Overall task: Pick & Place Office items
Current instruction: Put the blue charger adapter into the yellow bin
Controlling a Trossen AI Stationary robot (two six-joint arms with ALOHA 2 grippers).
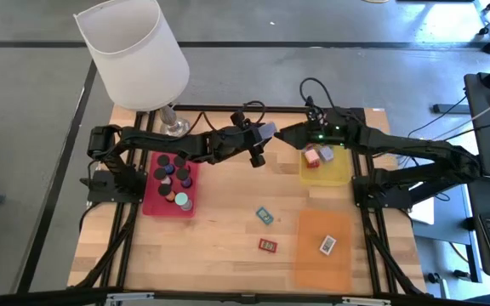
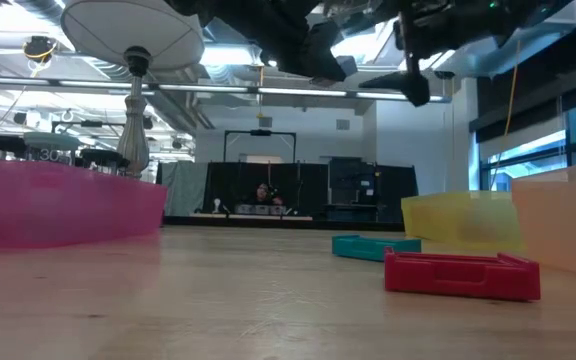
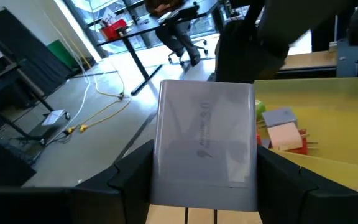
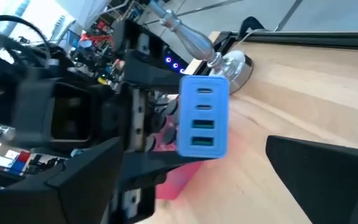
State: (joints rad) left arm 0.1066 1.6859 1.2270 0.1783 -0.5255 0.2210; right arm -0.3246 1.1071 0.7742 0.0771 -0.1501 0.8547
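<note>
Lavender block passed between the arms, above the table

The left gripper (image 1: pixel 260 136) clamps the lavender block (image 1: pixel 267 130); the right gripper (image 1: pixel 289 134), fingers wide and empty, faces it from the right, near the yellow bin (image 1: pixel 340 173).

1. High view: straight down over the whole table (image 1: pixel 228 246), both arms.
2. Low view: tabletop level, facing the room behind.
3. Wrist views: close, facing each other; both see the lavender block (image 3: pixel 205 146) (image 4: pixel 202 117).

You had a lavender block (image 1: pixel 268 131) aloft in the left hand (image 1: pixel 264 133); three flat rectangles (image 1: pixel 268 245) lay on the counter (image 1: pixel 228 246).
</note>
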